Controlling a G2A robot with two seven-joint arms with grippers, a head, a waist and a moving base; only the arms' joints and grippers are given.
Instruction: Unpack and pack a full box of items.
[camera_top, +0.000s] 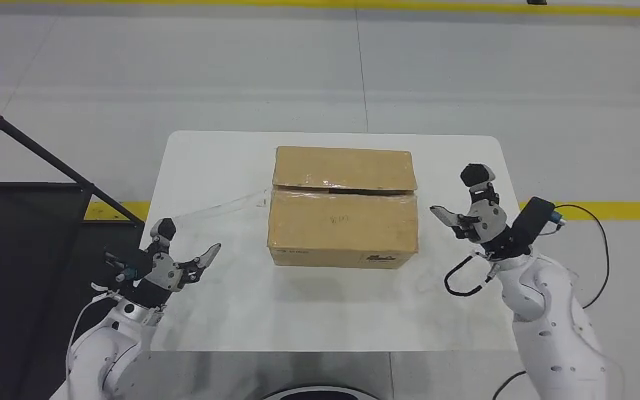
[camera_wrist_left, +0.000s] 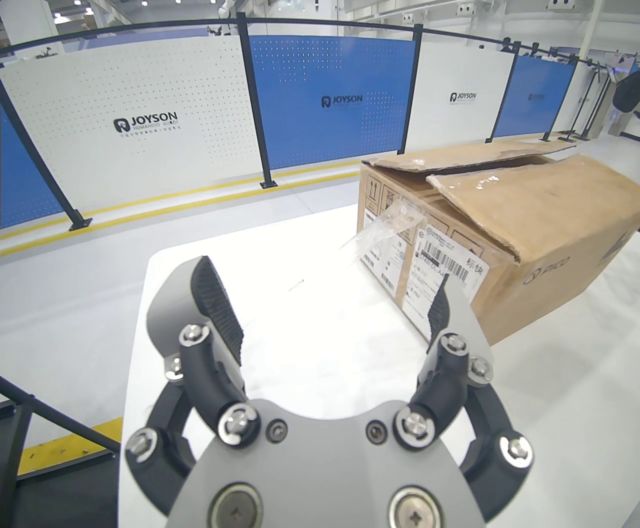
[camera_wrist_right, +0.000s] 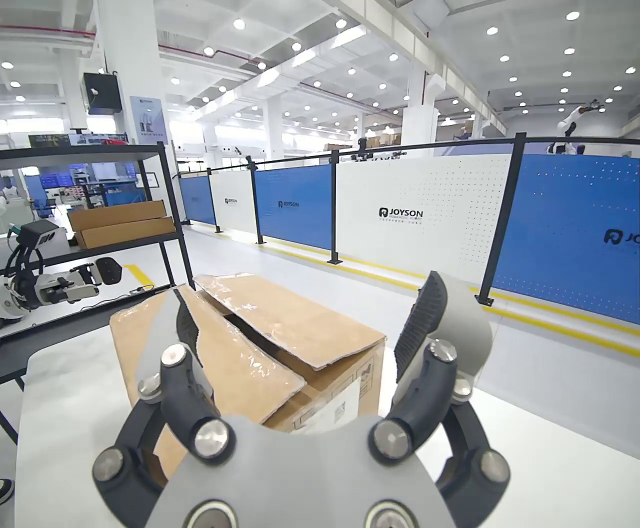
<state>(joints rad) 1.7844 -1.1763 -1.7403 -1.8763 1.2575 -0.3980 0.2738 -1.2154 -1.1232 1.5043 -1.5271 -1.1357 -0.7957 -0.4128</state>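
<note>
Box: brown cardboard, centre of the white table — top flaps down, seam slightly agape.
Left end effector: released, fingers spread, off the box's left end, not touching it.
Right end effector: released — beside the box's right end, holding nothing.

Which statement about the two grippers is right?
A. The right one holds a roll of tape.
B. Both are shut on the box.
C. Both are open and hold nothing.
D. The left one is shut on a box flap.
C: the left gripper and the right gripper stand open, one at each side of the box, apart from it, with nothing between their fingers.
</note>
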